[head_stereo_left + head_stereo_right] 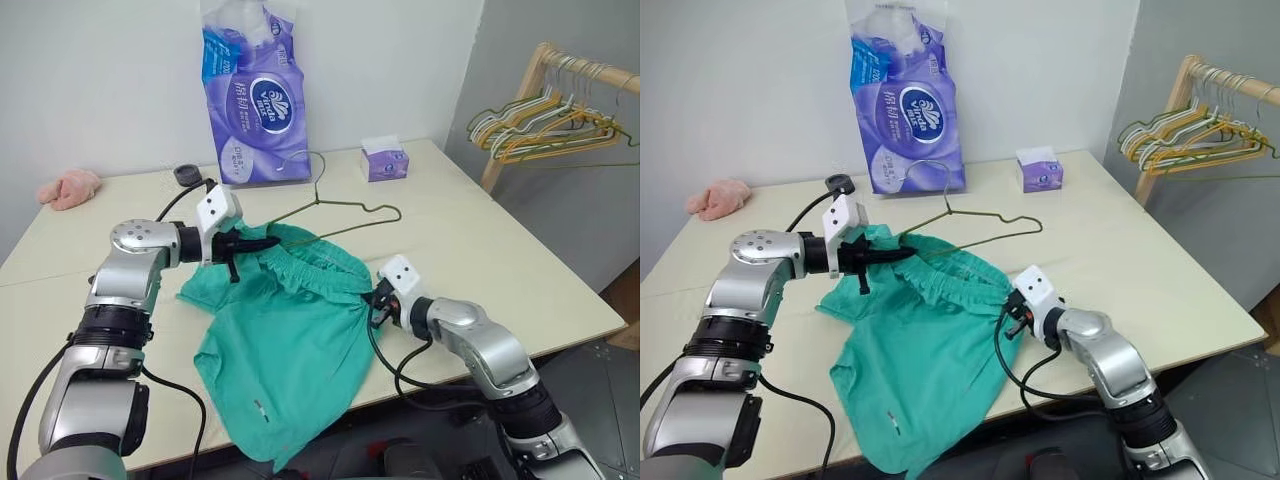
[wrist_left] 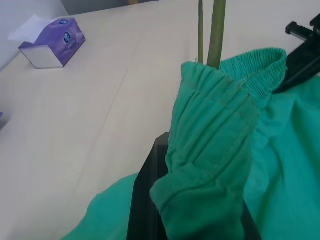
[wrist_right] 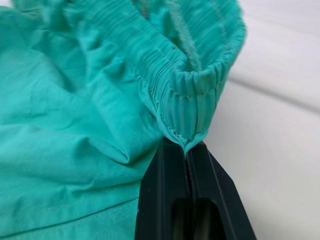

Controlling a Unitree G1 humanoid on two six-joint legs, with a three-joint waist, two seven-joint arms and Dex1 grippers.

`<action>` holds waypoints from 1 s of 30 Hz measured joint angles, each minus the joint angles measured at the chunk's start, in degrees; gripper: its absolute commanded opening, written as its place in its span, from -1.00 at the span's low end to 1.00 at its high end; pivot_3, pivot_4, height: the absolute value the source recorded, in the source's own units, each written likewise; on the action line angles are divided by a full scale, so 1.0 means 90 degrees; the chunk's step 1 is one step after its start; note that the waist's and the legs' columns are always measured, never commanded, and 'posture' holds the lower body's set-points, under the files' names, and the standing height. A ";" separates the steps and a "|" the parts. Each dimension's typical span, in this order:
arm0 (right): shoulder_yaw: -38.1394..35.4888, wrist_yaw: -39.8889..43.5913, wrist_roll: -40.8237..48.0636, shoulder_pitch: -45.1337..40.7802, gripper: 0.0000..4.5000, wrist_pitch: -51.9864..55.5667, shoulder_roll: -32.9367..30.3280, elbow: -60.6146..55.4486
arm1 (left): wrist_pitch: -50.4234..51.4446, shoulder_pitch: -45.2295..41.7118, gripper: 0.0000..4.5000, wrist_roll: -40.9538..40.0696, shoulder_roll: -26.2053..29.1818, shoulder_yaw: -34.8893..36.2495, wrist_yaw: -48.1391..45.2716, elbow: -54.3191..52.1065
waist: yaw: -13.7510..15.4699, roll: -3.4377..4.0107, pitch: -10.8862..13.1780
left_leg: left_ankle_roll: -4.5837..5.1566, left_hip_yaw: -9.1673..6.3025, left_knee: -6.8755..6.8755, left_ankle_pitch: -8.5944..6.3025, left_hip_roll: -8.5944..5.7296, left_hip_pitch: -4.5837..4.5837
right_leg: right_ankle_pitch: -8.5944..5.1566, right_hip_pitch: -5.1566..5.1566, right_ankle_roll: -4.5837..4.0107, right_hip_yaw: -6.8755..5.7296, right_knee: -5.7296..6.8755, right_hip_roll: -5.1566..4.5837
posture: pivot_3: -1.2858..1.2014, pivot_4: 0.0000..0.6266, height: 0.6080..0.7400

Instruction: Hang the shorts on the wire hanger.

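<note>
Left eye view, frame centre: teal shorts (image 1: pixel 285 340) spread on table (image 1: pixel 480 240), waistband pinched by left hand (image 1: pixel 262 243) and right hand (image 1: pixel 377 297), both clamped; wire hanger (image 1: pixel 345 208) just above, behind waistband.

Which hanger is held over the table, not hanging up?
The wire hanger, thin and olive-brown, is held up off the table, one end inside the shorts' waistband. The bunched hangers, yellow, white and green, hang from the wooden rack.
</note>
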 measured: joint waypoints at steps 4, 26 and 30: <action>-0.0517 0.0056 0.0161 -0.0007 -0.99 -0.0012 -0.0171 0.0079 | 0.0692 0.0134 -1.00 -0.0447 0.0276 0.0000 -0.0516 -0.0390 | 0.0005 0.0000 0.0000 | 0.0001 0.0000 0.0000 -0.0001 -0.0001 -0.0001 | 0.0000 0.0002 0.0000 0.0000 0.0001 0.0000 | -0.11 -1.00 1.00; -0.1829 0.0454 0.1993 0.0003 -0.99 0.1858 -0.0579 -0.0058 | 0.0482 0.0377 -1.00 -0.0551 0.1022 -0.0395 -0.1773 -0.1032 | 0.0004 0.0003 0.0002 | 0.0005 0.0005 -0.0011 -0.0003 0.0006 0.0037 | -0.0004 0.0038 -0.0006 0.0002 -0.0009 0.0007 | -0.12 -1.00 1.00; -0.1868 0.0438 0.2071 0.0003 -0.99 0.1919 -0.0610 -0.0061 | -0.0013 0.0258 -1.00 -0.0312 0.1020 -0.0473 -0.1686 -0.0565 | 0.0004 0.0003 0.0002 | 0.0005 0.0005 -0.0011 -0.0003 0.0006 0.0036 | -0.0004 0.0038 -0.0006 0.0002 -0.0011 0.0006 | -0.12 -1.00 1.00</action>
